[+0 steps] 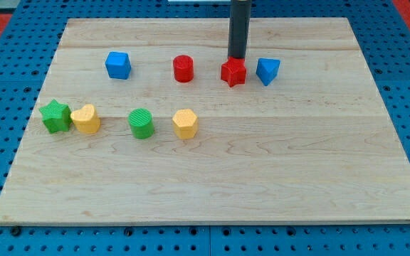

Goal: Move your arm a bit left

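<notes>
A: Where was my tip (236,57)?
B: It sat right behind the red star block (233,72), maybe touching it. It held nothing.
A: What was close by?
B: The blue triangle block (267,70) on the view's right, the red cylinder (183,68) on the view's left, all on the wooden board (262,171).

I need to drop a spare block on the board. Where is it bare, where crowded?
Bare: everything below the green star to yellow hexagon row, and the view's right past the blue block. Crowded: my tip by the red block.
</notes>
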Available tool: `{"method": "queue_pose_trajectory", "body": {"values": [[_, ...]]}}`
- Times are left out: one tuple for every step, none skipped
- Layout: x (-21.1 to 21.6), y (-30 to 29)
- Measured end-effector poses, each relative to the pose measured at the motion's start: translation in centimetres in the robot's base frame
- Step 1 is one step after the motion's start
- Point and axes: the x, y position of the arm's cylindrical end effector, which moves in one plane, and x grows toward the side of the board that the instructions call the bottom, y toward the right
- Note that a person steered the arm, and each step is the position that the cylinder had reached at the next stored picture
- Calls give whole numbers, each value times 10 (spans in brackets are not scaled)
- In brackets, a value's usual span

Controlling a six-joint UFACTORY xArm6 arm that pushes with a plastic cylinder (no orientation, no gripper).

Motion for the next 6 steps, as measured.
{"method": "queue_pose_trajectory", "body": {"values": [[0, 0], [-1, 0], [-6, -3], [-27, -44], [-33, -110], [-10, -191]]}}
